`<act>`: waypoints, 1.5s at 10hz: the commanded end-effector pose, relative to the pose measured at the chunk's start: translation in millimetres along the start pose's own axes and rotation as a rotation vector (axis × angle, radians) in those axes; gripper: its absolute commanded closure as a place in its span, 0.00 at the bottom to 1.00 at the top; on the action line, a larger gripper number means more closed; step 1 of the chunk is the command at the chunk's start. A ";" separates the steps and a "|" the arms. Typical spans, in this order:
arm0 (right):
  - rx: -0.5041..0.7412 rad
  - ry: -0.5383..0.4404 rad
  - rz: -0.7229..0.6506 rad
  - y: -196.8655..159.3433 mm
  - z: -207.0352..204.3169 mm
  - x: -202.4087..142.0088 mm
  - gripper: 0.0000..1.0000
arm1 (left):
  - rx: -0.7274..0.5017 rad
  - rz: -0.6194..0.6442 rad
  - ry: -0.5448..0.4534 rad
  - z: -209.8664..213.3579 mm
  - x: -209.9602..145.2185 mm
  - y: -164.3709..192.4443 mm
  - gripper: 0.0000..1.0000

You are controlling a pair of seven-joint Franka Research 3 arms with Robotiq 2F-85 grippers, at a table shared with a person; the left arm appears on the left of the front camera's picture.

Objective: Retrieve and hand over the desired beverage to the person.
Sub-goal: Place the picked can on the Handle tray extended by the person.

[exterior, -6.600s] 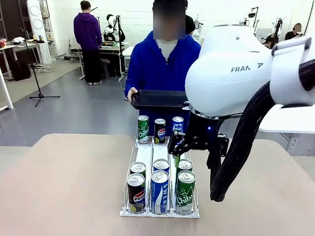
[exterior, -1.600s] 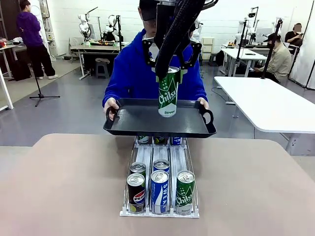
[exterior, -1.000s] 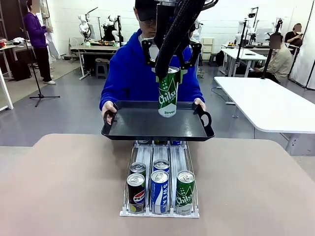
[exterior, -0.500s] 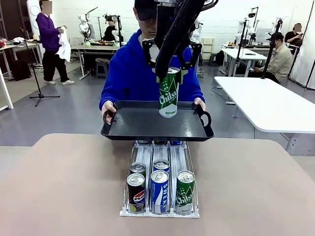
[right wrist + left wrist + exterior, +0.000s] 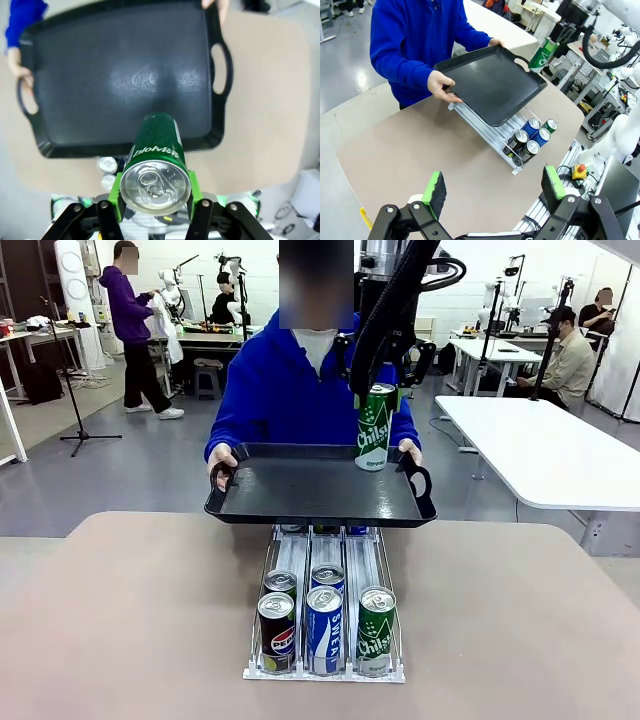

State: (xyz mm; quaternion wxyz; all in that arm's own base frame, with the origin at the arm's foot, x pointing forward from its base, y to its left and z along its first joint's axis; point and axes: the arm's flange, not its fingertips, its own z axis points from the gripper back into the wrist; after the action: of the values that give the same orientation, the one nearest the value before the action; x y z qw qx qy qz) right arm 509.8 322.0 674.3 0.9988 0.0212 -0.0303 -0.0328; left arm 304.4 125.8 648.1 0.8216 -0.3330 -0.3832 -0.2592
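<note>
Compared with half a second ago, the right gripper [image 5: 378, 392] has shifted the green can [image 5: 376, 430] from the middle of the tray toward the tray's right end. The table [image 5: 130, 620] is bare around the rack [image 5: 325, 665], where five cans stand at the near end. Behind it the person [image 5: 290, 390] holds the black tray [image 5: 300, 490] level by both handles, above the far end of the rack. The green can hangs upright over the tray, near its right handle; I cannot tell if its bottom touches the tray. The right gripper's fingers are clamped on the can's top part. The left gripper [image 5: 493, 186] waits with fingers wide apart, holding nothing. I judge that lowering and release remain.
</note>
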 end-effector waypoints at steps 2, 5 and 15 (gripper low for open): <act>0.031 -0.001 0.024 11.7 -4.3 37.2 0.43 | -0.011 -0.020 -0.012 1.4 0.1 0.9 0.00; 0.020 0.013 0.007 -1.4 -15.8 27.4 0.43 | -0.011 -0.020 -0.012 1.4 0.1 0.9 0.00; -0.011 0.021 0.085 3.4 -82.7 48.8 0.00 | -0.011 -0.020 -0.012 1.4 0.1 0.9 0.00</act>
State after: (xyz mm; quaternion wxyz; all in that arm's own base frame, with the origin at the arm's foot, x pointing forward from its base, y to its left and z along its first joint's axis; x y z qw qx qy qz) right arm 564.7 330.0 595.8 0.9999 0.0104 -0.0097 0.0001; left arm 304.5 125.9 647.9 0.8218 -0.3329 -0.3830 -0.2591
